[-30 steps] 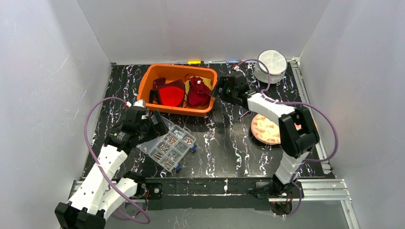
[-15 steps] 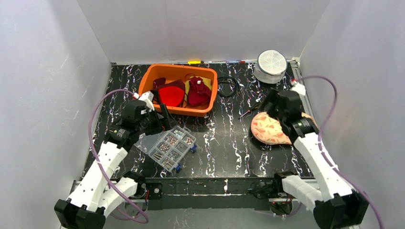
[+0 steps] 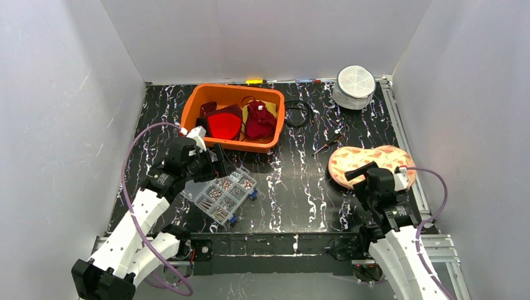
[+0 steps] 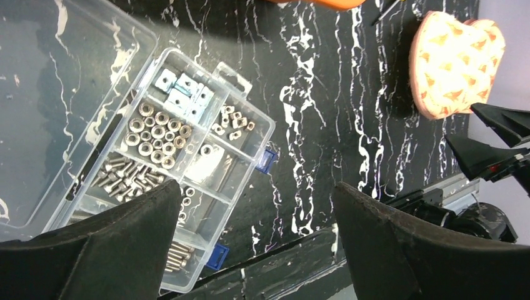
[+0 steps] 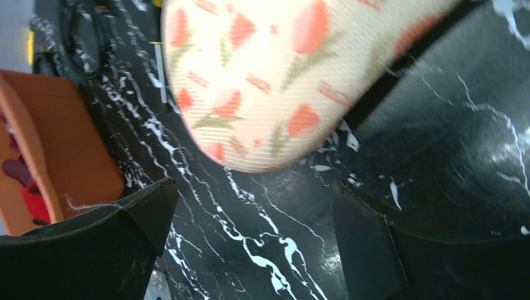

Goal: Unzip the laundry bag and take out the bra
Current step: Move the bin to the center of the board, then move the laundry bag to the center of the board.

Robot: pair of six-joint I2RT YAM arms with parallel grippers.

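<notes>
Currently both grippers are hanging released: left gripper (image 4: 256, 186) over the parts box (image 3: 220, 192), right gripper (image 5: 253, 183) just beside the floral laundry bag (image 3: 356, 156), which is lying on the surface (image 3: 294, 187); a screwdriver (image 3: 327, 144) and an orange bin (image 3: 247, 145) are sitting beyond.

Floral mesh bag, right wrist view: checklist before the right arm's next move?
1. Right gripper open, nothing held: ok.
2. Floral mesh bag just ahead of it, not touched: ok.
3. Zipper pull located: cannot tell, no view shows it.
4. Left gripper open and empty, over the screw organizer: ok.
5. Screwdriver lying apart from the bag: ok.
</notes>
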